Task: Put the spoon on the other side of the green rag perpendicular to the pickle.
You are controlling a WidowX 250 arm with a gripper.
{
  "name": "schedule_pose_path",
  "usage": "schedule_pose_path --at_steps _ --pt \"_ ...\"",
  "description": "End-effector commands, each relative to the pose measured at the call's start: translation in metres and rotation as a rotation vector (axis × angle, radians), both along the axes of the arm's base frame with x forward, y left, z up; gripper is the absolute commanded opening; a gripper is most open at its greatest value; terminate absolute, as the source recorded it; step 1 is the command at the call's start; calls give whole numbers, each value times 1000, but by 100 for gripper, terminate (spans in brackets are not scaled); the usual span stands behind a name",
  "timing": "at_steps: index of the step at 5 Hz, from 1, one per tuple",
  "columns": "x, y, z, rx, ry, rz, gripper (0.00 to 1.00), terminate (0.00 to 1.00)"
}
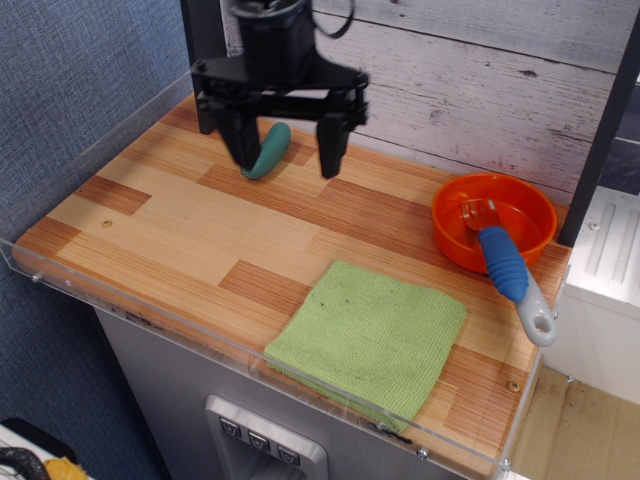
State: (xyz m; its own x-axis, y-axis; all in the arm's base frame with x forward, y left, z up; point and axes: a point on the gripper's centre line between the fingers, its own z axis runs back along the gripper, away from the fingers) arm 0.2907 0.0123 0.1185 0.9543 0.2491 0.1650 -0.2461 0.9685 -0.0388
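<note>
no readable text, no labels, no brand marks, no numbers, no signs on any surface, buttons [260, 441] on the grey panel below the tabletop [180, 220] too small to tell
</note>
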Motion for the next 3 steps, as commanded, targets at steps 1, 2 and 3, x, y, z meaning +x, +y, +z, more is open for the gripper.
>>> schedule_pose_path --at_steps 1,2,3 --pt "26 -71 22 -54 -107 -58 100 0" --pt "34 -108 21 -52 -100 -65 100 0" --pt "39 -134 4 -59 -88 -1 100 0"
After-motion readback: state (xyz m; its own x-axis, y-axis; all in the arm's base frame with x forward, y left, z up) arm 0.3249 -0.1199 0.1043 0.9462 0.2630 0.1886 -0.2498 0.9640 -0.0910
